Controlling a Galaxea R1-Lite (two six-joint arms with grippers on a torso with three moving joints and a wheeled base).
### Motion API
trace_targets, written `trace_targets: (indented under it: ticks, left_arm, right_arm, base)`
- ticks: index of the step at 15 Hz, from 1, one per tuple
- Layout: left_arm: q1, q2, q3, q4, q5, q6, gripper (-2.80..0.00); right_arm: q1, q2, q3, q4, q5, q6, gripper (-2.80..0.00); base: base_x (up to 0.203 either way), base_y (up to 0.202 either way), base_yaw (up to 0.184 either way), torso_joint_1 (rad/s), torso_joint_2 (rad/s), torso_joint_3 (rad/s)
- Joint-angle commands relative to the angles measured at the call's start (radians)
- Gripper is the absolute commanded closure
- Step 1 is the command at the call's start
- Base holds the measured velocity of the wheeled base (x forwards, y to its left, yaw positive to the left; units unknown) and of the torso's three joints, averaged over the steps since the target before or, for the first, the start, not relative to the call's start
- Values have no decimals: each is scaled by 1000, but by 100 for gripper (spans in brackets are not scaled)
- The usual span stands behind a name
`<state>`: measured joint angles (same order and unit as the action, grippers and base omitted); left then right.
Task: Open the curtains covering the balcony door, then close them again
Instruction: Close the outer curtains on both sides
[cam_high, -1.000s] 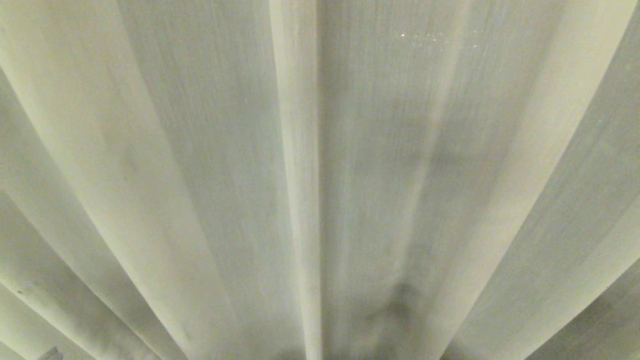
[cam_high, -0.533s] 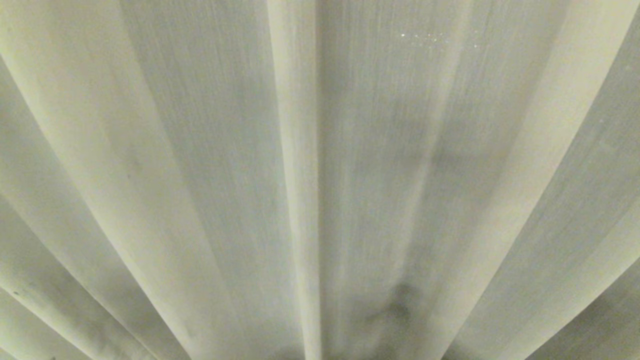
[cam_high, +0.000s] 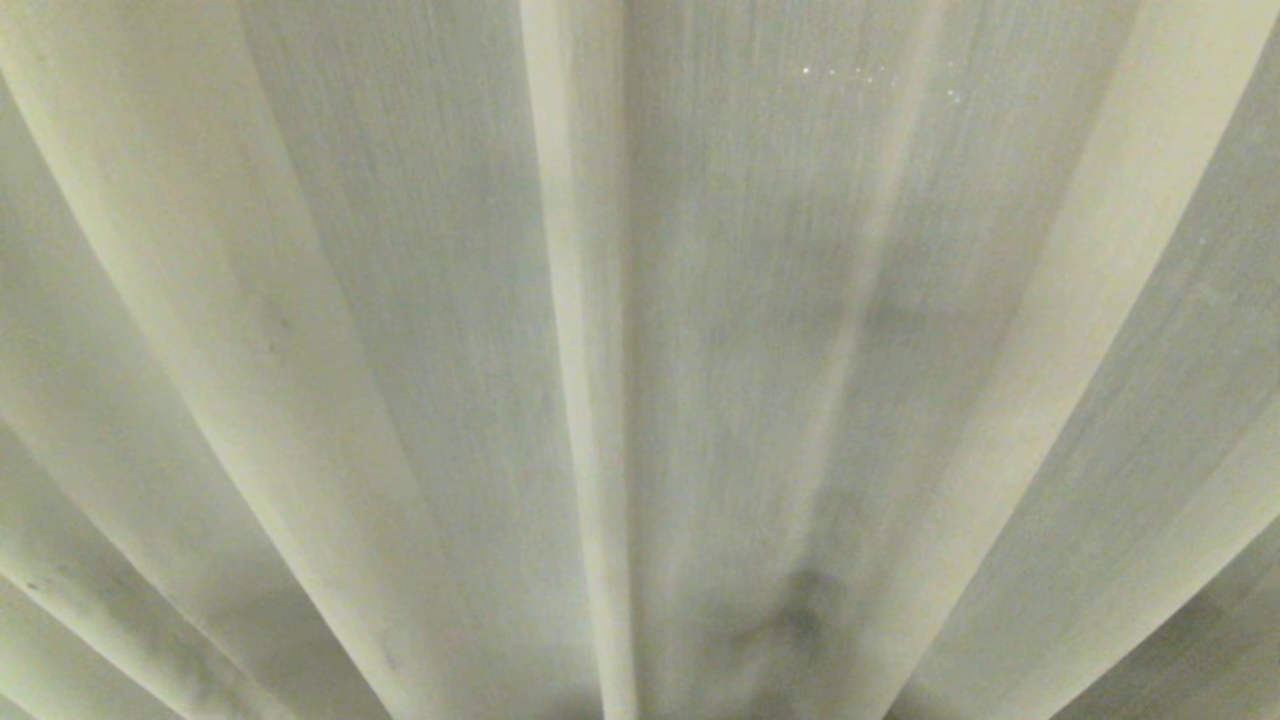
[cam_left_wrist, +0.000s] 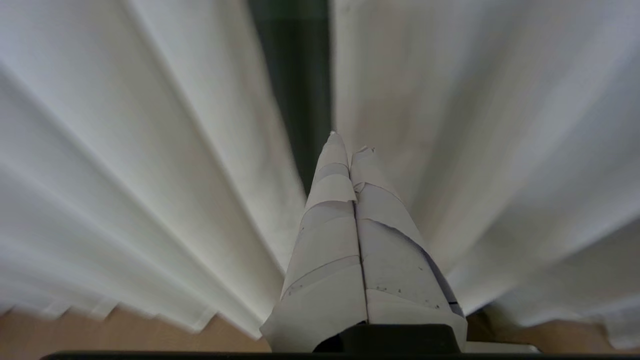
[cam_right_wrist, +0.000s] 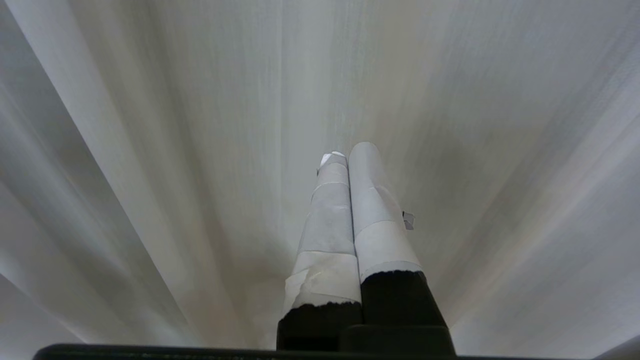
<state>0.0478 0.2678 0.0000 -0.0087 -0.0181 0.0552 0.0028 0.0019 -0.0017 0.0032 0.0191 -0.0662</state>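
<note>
Cream pleated curtains (cam_high: 420, 300) fill the whole head view, with a hemmed edge running down the middle. No gripper shows there. In the left wrist view the two curtains (cam_left_wrist: 150, 175) hang with a narrow dark gap (cam_left_wrist: 300, 90) between them; whether it is the balcony door cannot be told. My left gripper (cam_left_wrist: 349, 142), wrapped in white tape, is shut and empty, its tips just below that gap. My right gripper (cam_right_wrist: 347, 152) is shut too, holds nothing and points at plain curtain fabric (cam_right_wrist: 200, 150).
Wood-coloured floor (cam_left_wrist: 100, 335) shows under the curtains' lower hem in the left wrist view. Fabric folds lie close on every side of both grippers.
The curtain's hemmed edge and folds in the head view have drifted slightly left. A small grey object at the lower left corner a second ago is out of view now.
</note>
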Motion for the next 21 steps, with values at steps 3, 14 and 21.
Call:
trace_targets:
  ticks: [3,14,21]
  left_arm:
    - [-71,-63,0,7,16,-28,0]
    - [-49,-268,0,9,18,-44,0]
    - [-49,-268,0,9,18,-44,0]
  right_arm:
    - [0,0,0,0,1,-1,0]
    - [0,0,0,0,1,-1,0]
    - [0,0,0,0,1,0,0]
  base:
    - [0,0,0,0,0,0]
    - [0,0,0,0,0,0]
    - [0,0,0,0,0,0]
